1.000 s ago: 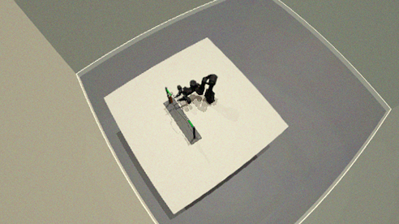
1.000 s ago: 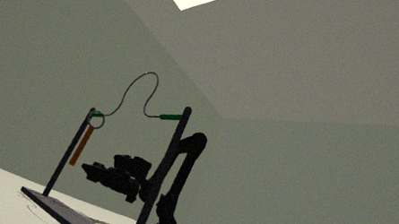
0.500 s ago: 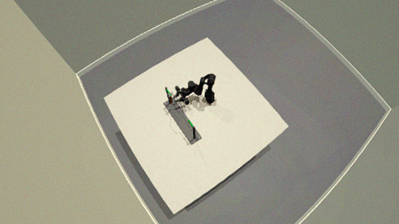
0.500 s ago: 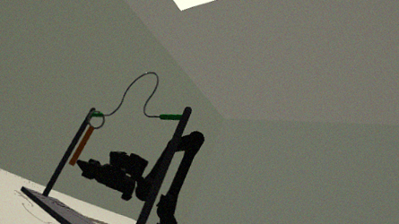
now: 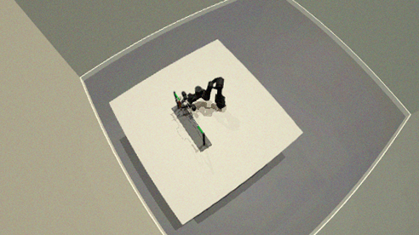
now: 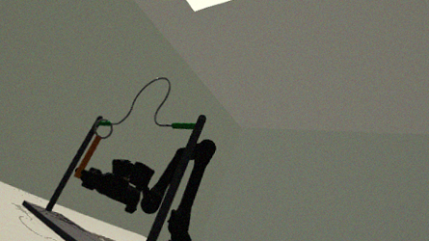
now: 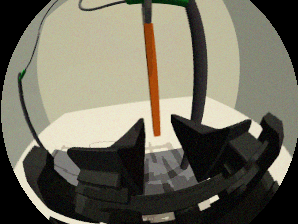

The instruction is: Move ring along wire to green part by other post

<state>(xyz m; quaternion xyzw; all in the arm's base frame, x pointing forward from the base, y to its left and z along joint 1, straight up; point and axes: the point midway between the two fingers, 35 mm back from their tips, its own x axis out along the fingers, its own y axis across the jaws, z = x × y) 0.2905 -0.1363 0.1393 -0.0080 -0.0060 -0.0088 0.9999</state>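
Note:
The ring (image 6: 112, 130) hangs around the green part (image 6: 105, 124) (image 7: 172, 2) (image 5: 176, 95) beside one post (image 6: 62, 186) (image 7: 199, 65). Its orange handle (image 6: 89, 155) (image 7: 152, 75) hangs down from it. My gripper (image 7: 157, 119) (image 6: 79, 174) is partly open. In the wrist view the handle's lower end shows between the fingertips, with a gap on each side; in the exterior view the fingertips are at that lower end. In the top view the arm hides much there. The other green part (image 6: 183, 126) (image 5: 200, 130) (image 7: 21, 75) is beside the other post (image 6: 166, 205).
The thin grey wire (image 6: 169, 90) rises in a tall hump between the green parts, well above the gripper. A dark base plate (image 5: 191, 130) (image 7: 67, 165) joins the posts below. The post beside the ring stands close to the right finger in the wrist view.

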